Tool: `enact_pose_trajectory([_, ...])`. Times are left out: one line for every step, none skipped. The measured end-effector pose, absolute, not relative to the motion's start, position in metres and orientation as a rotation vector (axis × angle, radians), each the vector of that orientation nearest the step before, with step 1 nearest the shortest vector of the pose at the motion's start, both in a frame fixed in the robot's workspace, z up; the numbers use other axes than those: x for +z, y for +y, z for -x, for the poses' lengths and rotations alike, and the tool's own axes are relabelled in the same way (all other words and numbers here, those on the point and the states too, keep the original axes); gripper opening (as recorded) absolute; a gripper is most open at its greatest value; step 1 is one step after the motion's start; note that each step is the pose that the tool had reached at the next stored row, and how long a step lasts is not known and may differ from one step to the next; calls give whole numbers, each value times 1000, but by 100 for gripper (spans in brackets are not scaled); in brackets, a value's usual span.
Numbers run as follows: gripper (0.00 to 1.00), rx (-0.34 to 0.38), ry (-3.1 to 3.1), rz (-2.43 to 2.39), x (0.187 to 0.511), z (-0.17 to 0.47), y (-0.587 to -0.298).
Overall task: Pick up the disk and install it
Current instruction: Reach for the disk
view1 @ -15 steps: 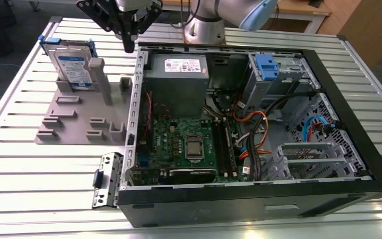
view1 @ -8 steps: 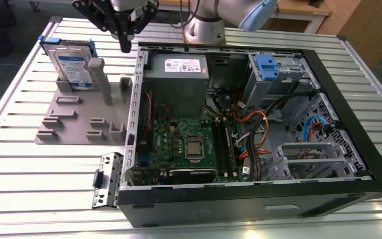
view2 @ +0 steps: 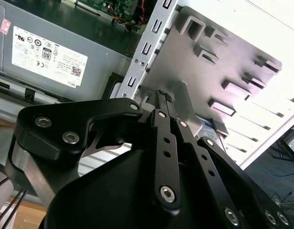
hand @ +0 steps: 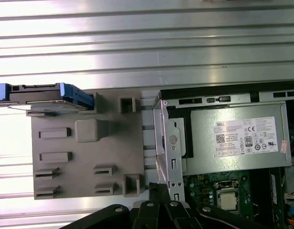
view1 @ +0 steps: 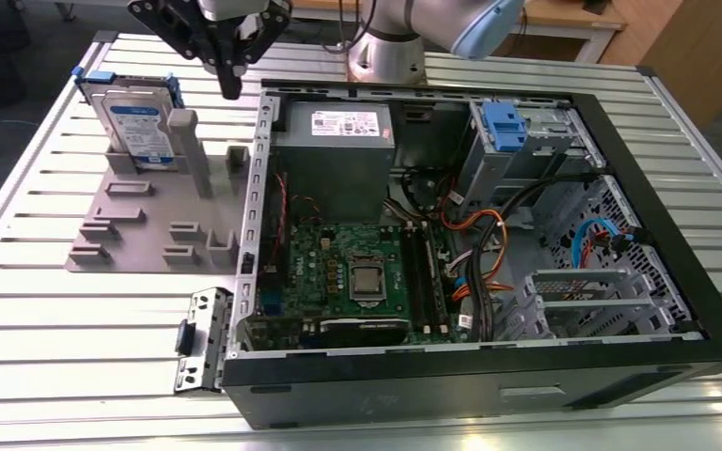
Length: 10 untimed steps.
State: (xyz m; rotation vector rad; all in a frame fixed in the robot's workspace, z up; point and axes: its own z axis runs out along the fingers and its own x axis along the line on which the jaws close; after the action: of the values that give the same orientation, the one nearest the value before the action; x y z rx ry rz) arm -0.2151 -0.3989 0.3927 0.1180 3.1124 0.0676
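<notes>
Hand point(view1: 229, 90), pinched together & empty, hovers near disk point(view1: 135, 130), stood upright in grey rack point(view1: 148, 224), prob. for easy edge-on grabbing.

In the exterior view, with 12 o'clock away from the camera, the holder point(view1: 148, 230) lies on the table point(view1: 60, 376) at 9 o'clock of the open case point(view1: 462, 385), just beside its wall. The disk point(view1: 135, 127) stands upright in the holder's 11 o'clock corner. Inside the case the power supply point(view1: 334, 155) sits at 11 o'clock, the motherboard point(view1: 349, 272) at 6 o'clock of it and the drive cage point(view1: 511, 141) at 1 o'clock, while the gripper point(view1: 229, 91) hangs above the gap between disk and power supply.
</notes>
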Motion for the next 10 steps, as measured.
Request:
enact_pose_trajectory([10, 68, 3112, -118, 393, 216, -399])
enact_pose_trajectory([10, 68, 3112, -118, 393, 217, -399])
enact_pose_trajectory([10, 68, 3112, -118, 393, 218, -399])
enact_pose_trajectory([10, 68, 3112, -118, 393, 218, -399])
enact_pose_trajectory([10, 68, 3112, -118, 393, 219, -399])
enact_pose_trajectory([10, 68, 3112, -118, 393, 220, -399])
enact_pose_trajectory([10, 68, 3112, -118, 393, 221, -399])
enact_pose_trajectory([10, 68, 3112, -118, 393, 221, -399])
enact_pose_trajectory([10, 68, 3112, -118, 393, 222, -399])
enact_pose_trajectory([10, 68, 3112, -118, 393, 223, -399])
